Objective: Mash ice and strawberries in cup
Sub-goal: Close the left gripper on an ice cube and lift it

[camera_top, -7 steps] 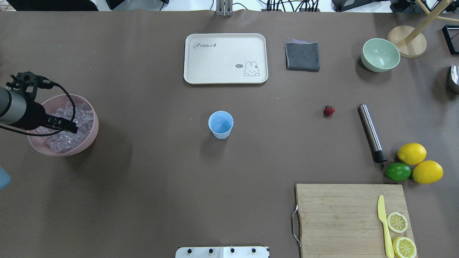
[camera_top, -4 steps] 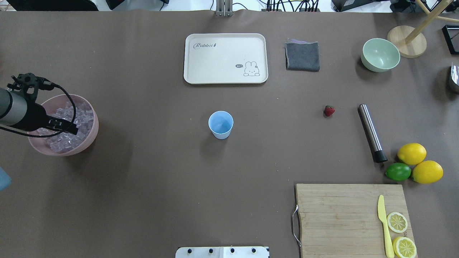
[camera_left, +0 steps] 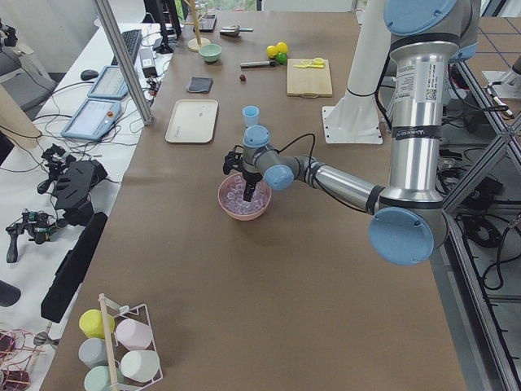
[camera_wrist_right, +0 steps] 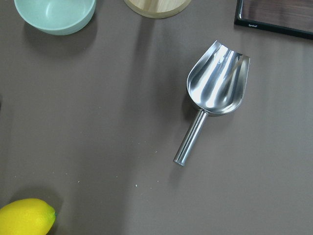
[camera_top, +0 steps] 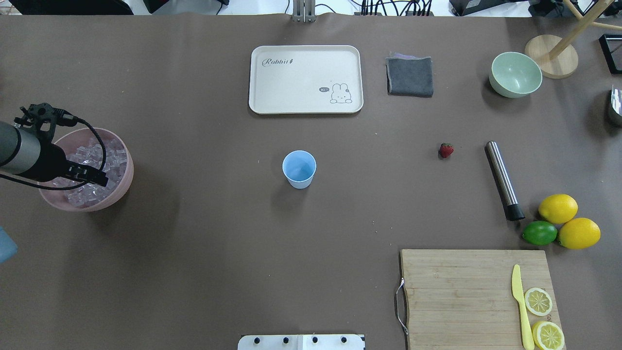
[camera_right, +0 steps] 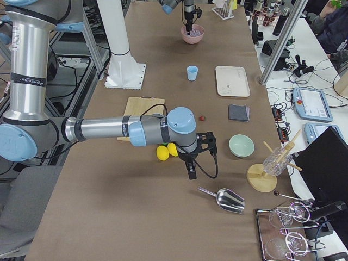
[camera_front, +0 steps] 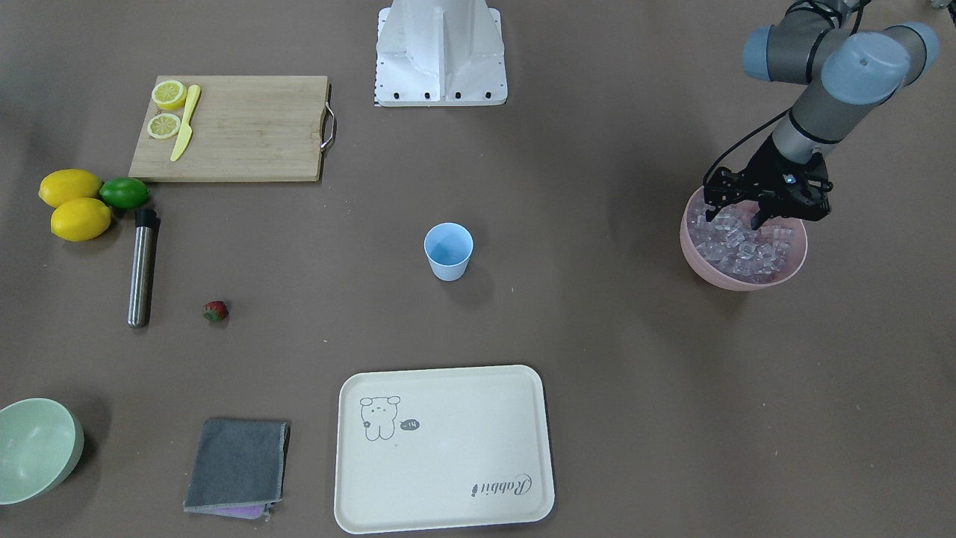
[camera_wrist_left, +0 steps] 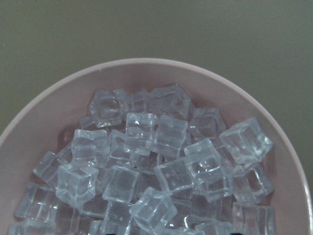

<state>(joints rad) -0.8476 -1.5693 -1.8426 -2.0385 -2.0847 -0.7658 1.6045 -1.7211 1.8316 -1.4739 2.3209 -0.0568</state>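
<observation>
Glassy ice cubes [camera_wrist_left: 146,161] lie heaped in the pink bowl [camera_wrist_left: 44,112] directly beneath the left gripper [camera_front: 741,215], whose jaws stand apart just over the pile. It should sink straight down astride one top cube and close on flat faces, not corners. The empty blue cup [camera_top: 299,168] stands well off to its side.

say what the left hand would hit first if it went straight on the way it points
Most likely the ice piled in the pink bowl: the left hand points down right over it, though the gap is unclear.
</observation>
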